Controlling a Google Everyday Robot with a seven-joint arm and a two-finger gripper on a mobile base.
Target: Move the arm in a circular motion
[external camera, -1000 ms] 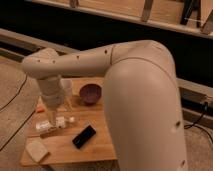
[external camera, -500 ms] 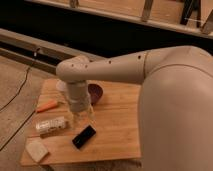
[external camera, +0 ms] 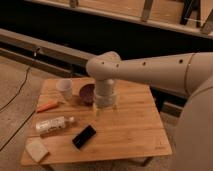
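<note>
The arm (external camera: 150, 70) is a thick beige-white tube with small dark screw holes. It reaches in from the right over a wooden table (external camera: 135, 130) and bends down at a rounded joint (external camera: 102, 65). The gripper (external camera: 105, 106) hangs below the wrist cylinder, over the middle of the table's back half. It is just right of a purple bowl (external camera: 87, 93), which it partly hides.
On the table's left half are a white cup (external camera: 64, 88), an orange carrot-like item (external camera: 47, 106), a lying clear bottle (external camera: 53, 124), a black phone-like block (external camera: 84, 136) and a white sponge (external camera: 36, 149). A dark ledge runs behind the table, and a cable lies on the floor at left.
The arm's wrist and gripper have swung rightward from the table's left side to its middle. The white cup and the carrot-like item now show.
</note>
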